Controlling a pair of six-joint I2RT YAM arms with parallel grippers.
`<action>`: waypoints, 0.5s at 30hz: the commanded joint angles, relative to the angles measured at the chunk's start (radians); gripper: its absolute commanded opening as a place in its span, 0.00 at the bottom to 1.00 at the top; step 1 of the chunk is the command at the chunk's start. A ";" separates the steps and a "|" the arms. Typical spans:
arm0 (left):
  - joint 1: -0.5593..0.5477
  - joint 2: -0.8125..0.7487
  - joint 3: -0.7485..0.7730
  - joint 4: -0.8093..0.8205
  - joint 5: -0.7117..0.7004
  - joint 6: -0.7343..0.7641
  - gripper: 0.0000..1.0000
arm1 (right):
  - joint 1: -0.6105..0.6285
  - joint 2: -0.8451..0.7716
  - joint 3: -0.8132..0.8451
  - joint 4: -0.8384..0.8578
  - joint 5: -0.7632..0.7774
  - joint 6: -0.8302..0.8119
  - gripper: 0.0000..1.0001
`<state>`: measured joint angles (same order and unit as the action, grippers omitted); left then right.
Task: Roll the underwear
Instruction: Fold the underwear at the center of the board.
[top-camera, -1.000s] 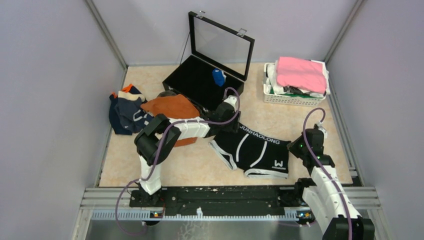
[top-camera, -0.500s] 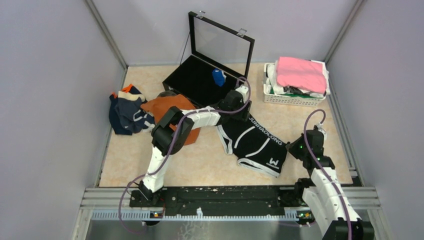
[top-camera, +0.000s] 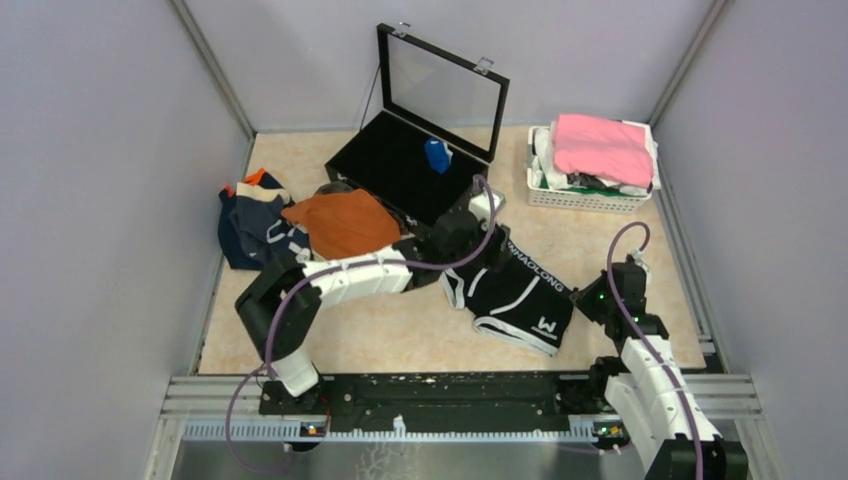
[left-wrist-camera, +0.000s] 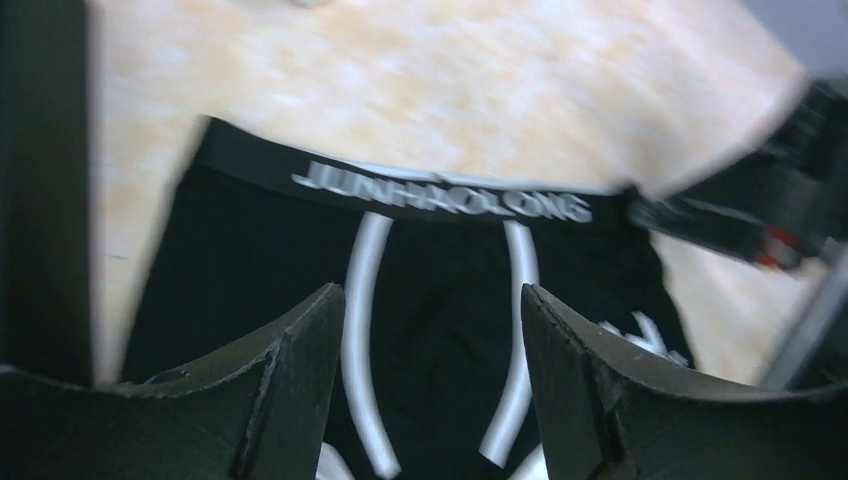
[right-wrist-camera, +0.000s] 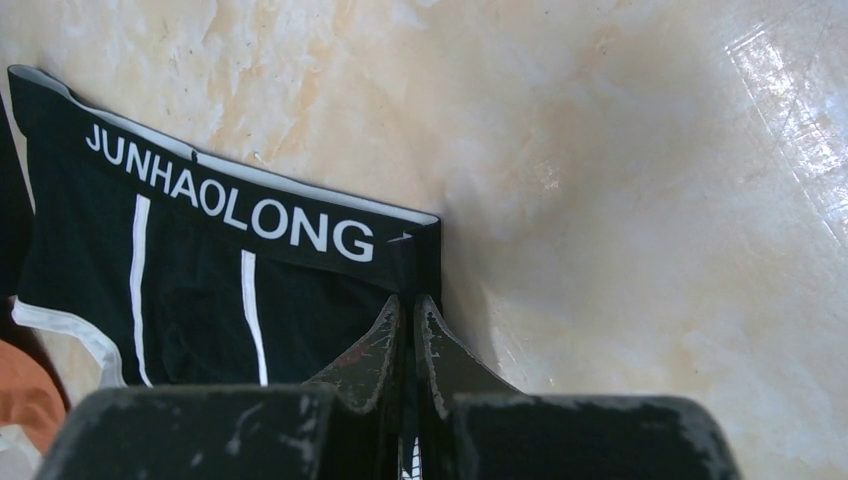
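Pale grey walls (top-camera: 90, 200) enclose a beige marbled tabletop (top-camera: 400, 335).

Overhead view: even, diffuse light, soft shadows, no glare, sharp except for the slightly blurred left arm. Left wrist view: heavy motion blur, waistband lettering on black underwear (left-wrist-camera: 440, 300) smeared, table (left-wrist-camera: 500, 80) washed out. Right wrist view: crisp focus, bright glare patch on table, upper right.

White capitals spelling JUNHAOLONG run along the waistband (right-wrist-camera: 230, 215) of the black boxer briefs (top-camera: 510, 290). A white W (top-camera: 546, 325) marks one leg.
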<state>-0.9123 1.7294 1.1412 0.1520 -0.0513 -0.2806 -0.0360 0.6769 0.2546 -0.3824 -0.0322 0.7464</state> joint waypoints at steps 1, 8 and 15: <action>-0.145 -0.054 -0.116 0.073 0.012 -0.098 0.71 | -0.012 0.004 -0.002 0.036 -0.011 0.015 0.00; -0.351 0.025 -0.098 0.082 -0.019 -0.156 0.67 | -0.013 0.009 -0.002 0.040 -0.015 0.011 0.00; -0.437 0.148 0.020 0.036 -0.012 -0.091 0.66 | -0.012 0.016 -0.002 0.044 -0.023 0.006 0.00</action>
<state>-1.3209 1.8301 1.0683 0.1780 -0.0502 -0.4072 -0.0360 0.6903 0.2546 -0.3756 -0.0441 0.7528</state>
